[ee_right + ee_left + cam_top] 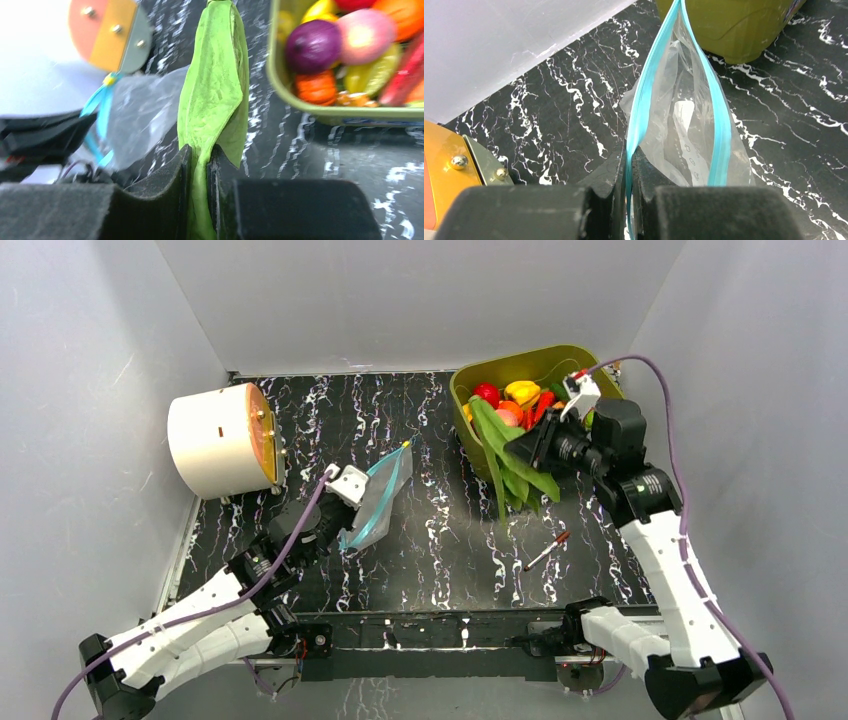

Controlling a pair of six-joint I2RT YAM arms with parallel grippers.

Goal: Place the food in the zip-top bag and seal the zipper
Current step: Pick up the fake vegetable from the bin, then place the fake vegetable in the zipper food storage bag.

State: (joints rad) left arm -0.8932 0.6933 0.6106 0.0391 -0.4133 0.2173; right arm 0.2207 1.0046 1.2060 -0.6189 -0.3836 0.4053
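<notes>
My left gripper [335, 522] is shut on the light-blue zipper [639, 120] of the clear zip-top bag [378, 502] and holds it up, its mouth gaping; the white label [686, 130] shows inside. My right gripper [532, 447] is shut on a green leaf [512, 462], which hangs over the near rim of the olive tub [545, 362]. In the right wrist view the leaf [215, 90] runs out from between my fingers toward the top of the picture. More food lies in the tub: a purple onion [313, 45], a red apple [487, 393], and orange and yellow pieces.
A white cylinder with an orange face [222, 438] lies at the back left. A red-and-white pen [546, 552] lies on the black marbled table [440, 540] near my right arm. Grey walls close in three sides.
</notes>
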